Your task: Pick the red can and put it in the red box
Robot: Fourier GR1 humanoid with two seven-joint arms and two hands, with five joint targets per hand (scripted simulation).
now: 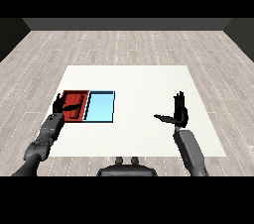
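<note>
The red tray (79, 94) lies at the table's left, touching the light blue tray (100, 107) on its right. My left hand (60, 104) hovers over the red tray's left edge, fingers straight and thumb stretched rightward across the tray, holding nothing. A darker red shape (75, 112) lies inside the tray under the thumb; I cannot tell whether it is the red can. My right hand (180, 113) is raised over bare table at the right, open, fingers pointing away and thumb pointing left, empty.
The white table (144, 84) spreads between the trays and my right hand. Grey wooden floor surrounds the table on all sides.
</note>
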